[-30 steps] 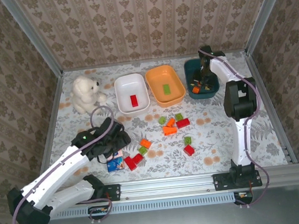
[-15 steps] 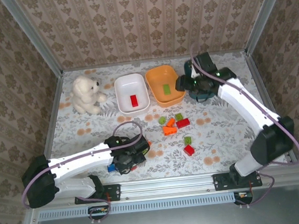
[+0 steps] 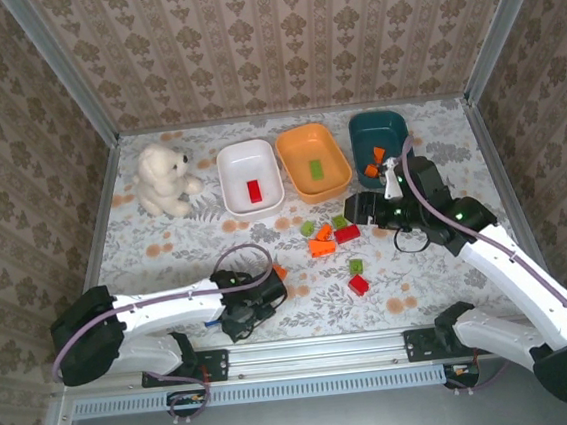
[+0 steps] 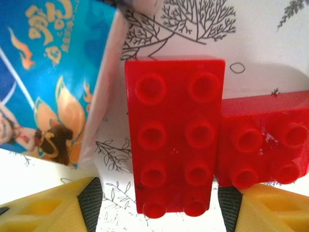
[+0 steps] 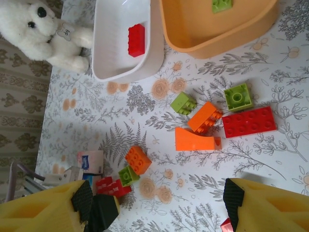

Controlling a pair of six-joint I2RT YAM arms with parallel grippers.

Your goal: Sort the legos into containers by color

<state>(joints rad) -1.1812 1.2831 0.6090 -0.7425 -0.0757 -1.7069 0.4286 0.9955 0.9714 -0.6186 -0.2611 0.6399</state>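
Leaving the teal bin (image 3: 381, 133), the right claw (image 3: 358, 208) hangs spread over the middle bricks (image 3: 321, 241). The left claw (image 4: 159, 203), also spread, straddles a red brick (image 4: 175, 135) lying lengthwise between its fingers (image 4: 89, 198) on the worktop (image 3: 421, 280).

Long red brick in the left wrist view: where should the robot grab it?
The long red brick lies flat, studs up. Probably come straight down and pinch its long sides at the end nearest the left gripper, since a second red brick touches one side farther along.
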